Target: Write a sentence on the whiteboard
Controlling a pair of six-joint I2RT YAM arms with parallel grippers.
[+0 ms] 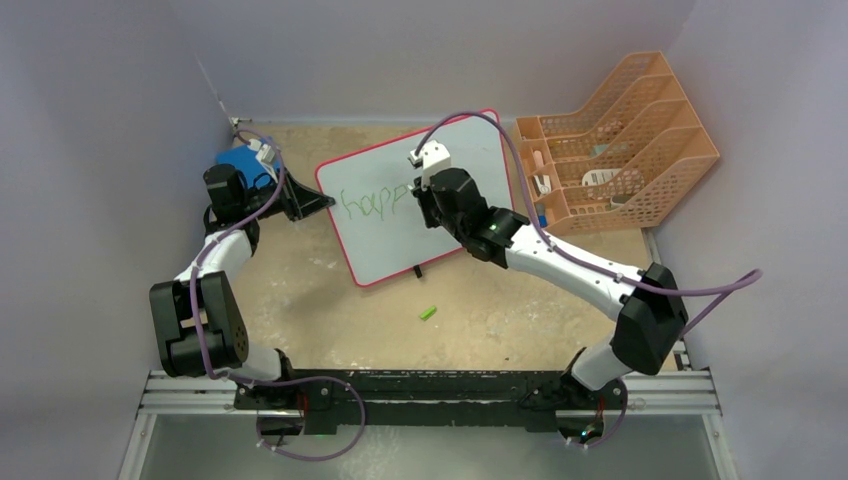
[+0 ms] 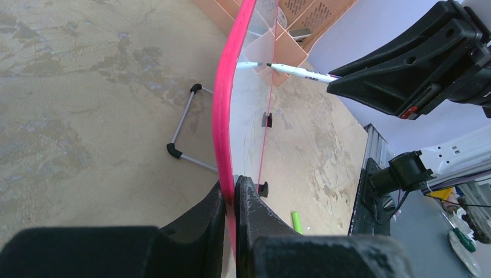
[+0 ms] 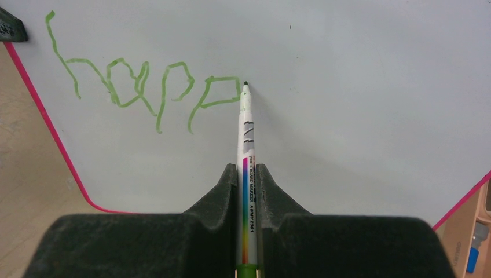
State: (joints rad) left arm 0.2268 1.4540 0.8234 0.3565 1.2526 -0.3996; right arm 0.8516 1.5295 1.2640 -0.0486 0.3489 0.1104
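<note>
The whiteboard (image 1: pixel 455 215), white with a red rim, stands tilted at the middle back. Green letters of the sentence (image 1: pixel 372 204) read "happ"; they show large in the right wrist view (image 3: pixel 145 92). My left gripper (image 1: pixel 312 203) is shut on the board's left edge (image 2: pixel 231 116), the red rim pinched between its fingers. My right gripper (image 1: pixel 425 205) is shut on a white marker (image 3: pixel 246 162), whose tip hovers close to the board just right of the last "p". The marker also shows in the left wrist view (image 2: pixel 301 72).
A green marker cap (image 1: pixel 429 313) lies on the table in front of the board. An orange file rack (image 1: pixel 610 150) stands at the back right. A blue pad (image 1: pixel 240 163) sits behind the left wrist. The board's wire stand (image 2: pixel 185 133) rests behind it.
</note>
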